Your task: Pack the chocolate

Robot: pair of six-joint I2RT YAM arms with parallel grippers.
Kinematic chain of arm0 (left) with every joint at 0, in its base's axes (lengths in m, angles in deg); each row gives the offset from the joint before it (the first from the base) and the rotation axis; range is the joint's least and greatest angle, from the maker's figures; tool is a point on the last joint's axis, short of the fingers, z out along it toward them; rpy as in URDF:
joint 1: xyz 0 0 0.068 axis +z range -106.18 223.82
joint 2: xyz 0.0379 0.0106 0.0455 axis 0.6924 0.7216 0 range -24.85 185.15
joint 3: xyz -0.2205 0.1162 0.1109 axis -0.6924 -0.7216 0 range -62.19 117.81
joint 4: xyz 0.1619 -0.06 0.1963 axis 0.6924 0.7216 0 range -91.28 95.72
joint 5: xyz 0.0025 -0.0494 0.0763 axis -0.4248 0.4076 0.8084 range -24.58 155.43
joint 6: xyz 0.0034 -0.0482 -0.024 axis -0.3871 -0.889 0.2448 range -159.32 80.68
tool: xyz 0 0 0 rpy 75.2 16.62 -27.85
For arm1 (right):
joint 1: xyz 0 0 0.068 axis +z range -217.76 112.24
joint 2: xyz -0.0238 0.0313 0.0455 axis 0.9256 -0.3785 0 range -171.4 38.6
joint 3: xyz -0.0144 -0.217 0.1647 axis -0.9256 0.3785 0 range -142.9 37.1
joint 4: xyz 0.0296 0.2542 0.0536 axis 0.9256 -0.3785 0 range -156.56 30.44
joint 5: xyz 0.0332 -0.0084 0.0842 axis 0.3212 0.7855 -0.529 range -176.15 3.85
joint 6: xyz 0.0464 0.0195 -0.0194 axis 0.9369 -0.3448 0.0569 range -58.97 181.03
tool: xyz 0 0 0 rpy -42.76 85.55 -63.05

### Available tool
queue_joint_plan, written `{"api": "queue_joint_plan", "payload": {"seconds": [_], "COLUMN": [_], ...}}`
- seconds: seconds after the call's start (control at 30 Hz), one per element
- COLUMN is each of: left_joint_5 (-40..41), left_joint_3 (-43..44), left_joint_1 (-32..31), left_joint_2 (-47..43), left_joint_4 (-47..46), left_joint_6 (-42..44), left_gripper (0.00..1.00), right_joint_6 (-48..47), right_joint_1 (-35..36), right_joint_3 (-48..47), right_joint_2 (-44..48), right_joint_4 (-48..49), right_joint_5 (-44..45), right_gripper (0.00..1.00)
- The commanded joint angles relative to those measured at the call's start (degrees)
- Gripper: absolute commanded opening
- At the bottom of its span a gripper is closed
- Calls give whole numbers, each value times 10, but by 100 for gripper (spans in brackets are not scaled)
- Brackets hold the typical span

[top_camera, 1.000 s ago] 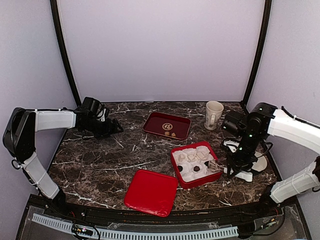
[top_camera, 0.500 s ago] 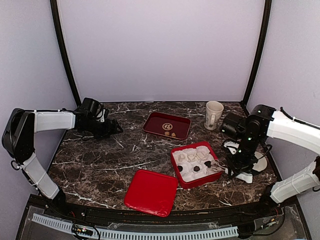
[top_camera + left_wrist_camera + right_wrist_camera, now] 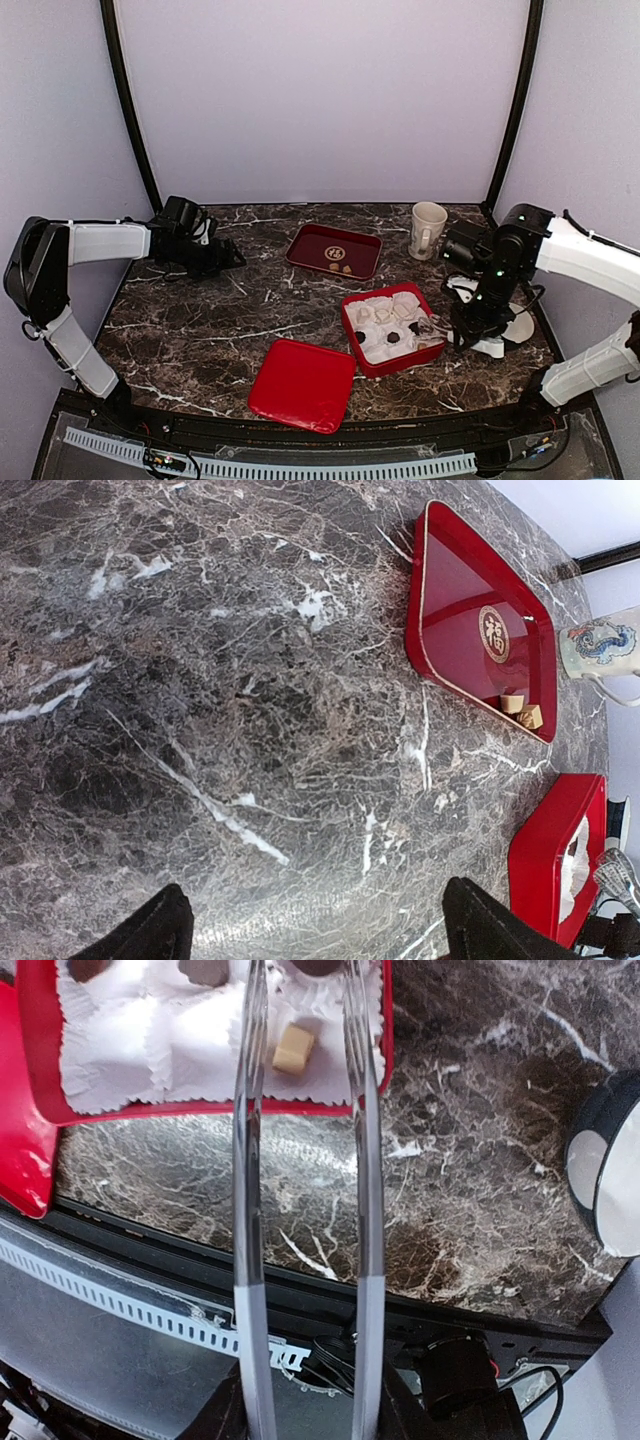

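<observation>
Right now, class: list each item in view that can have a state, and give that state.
Box: open, partly filled.
Lid: off, lying beside box.
Mug: upright.
Tray: two tan chocolates left.
Tongs: arms apart, gripping nothing.
Left gripper: open, empty.
Right gripper: shut on tongs.

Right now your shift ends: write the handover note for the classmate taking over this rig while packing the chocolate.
Left end effector: open, empty, at the table's left side.
Right end effector: shut on tongs, tong arms apart over the red box, gripping nothing.
Chocolate: a tan piece lies in a paper cup between the tong arms; dark pieces sit in other cups; two tan pieces lie in the dark red tray.
Done: several pieces packed. Left: the two tray pieces, then probably fitting the red lid.
</observation>
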Motion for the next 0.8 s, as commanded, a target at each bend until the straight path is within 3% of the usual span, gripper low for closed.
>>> {"api": "queue_joint_plan", "payload": {"seconds": [0.0,0.27,0.77], "left_joint_5": [-3,8,37], "left_joint_3": [-3,7,24], "left_joint_1": [4,4,5], "left_joint_2": [-25,-24,-20], "left_joint_4": [-5,1,11], "left_joint_6": [0,2,-6], "left_gripper": [89,89,89], "right_joint_6": [-11,-95,-163], "right_joint_1": [5,1,-85], "right_joint_3": [-65,-181,-338], "right_joint_2": [-15,-131,-329], "right_joint_4": [2,43,155], "right_joint_5": [29,63,-9], "right_gripper": [35,35,35]}}
